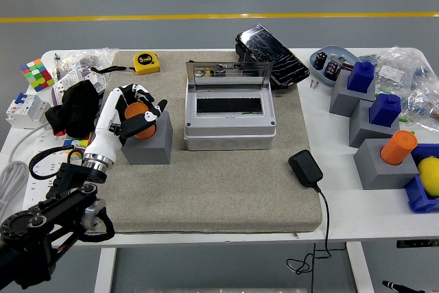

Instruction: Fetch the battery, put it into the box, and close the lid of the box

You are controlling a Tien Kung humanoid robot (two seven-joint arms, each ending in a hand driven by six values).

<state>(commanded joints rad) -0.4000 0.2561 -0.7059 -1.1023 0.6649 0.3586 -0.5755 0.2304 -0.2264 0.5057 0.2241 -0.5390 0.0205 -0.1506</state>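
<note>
The orange cylindrical battery stands in a grey block at the left of the mat. My left hand reaches in from the lower left, its white and black fingers curled over the battery's top and the thumb pressed on its front. To the right sits the grey box, whose clear lid stands raised at the back, leaving the dark slot in its top uncovered. My right arm is out of view.
A yellow tape measure and a black cracked device lie behind the box. A black adapter with its cable lies at front right. Grey blocks with blue and orange pieces crowd the right; a black cloth and a colour cube are left.
</note>
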